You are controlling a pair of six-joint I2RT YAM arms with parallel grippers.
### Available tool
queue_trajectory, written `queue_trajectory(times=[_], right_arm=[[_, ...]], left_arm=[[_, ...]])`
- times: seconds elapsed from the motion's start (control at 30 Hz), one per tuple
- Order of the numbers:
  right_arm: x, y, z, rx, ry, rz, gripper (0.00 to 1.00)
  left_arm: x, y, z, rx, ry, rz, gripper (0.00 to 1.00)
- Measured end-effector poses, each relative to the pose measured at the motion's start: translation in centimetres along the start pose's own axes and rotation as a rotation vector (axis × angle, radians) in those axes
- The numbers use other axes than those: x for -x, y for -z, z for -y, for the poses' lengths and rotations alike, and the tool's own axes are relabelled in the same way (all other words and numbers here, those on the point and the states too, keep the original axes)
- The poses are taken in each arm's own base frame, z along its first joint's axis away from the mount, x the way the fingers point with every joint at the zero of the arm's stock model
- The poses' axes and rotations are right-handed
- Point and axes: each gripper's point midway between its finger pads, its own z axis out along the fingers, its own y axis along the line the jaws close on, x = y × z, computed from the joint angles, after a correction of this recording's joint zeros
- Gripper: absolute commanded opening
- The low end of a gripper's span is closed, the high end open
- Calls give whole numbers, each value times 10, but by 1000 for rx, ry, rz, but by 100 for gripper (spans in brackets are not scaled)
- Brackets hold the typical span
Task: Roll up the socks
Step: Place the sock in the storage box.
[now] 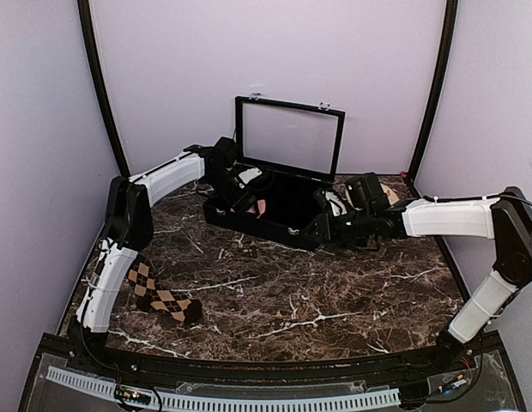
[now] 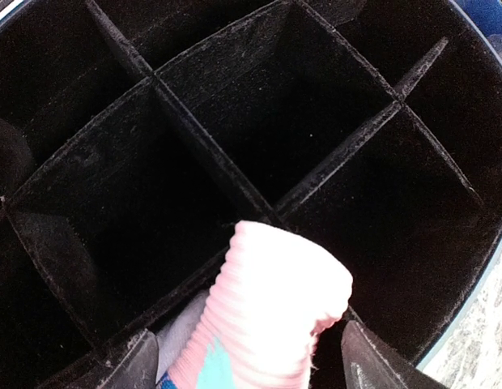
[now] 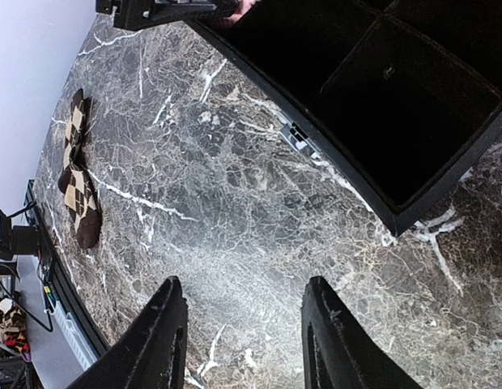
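Observation:
The rolled pink sock (image 2: 267,300), with a teal patch, sits between the fingers of my left gripper (image 2: 247,332), which is open around it. It rests in a compartment of the black box (image 2: 210,154). In the top view the left gripper (image 1: 249,193) is over the box's left half, with a bit of pink sock (image 1: 261,207) showing. The dark brown argyle sock (image 1: 163,296) lies flat on the table at the left, also in the right wrist view (image 3: 77,178). My right gripper (image 3: 243,284) is open and empty over the marble, beside the box's front right corner (image 1: 322,225).
The black divided box (image 1: 275,225) stands at the back middle with its lid (image 1: 287,137) upright. A tan item (image 1: 391,190) lies behind the right arm. The marble table (image 1: 292,300) ends at a black front rail (image 1: 249,371). Walls enclose three sides.

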Motion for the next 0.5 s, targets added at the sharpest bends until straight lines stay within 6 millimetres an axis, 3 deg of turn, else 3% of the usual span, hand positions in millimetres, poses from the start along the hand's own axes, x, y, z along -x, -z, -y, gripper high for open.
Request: queue_trajectory(times=[0.37,0.5], right_arm=[[7,4,-5,14,8,26,45],[8,4,-6,16,10,31,45]], left_arm=[[-1,7,-2,35,14,-11,79],[-1,9,-1,41,16,-12,75]])
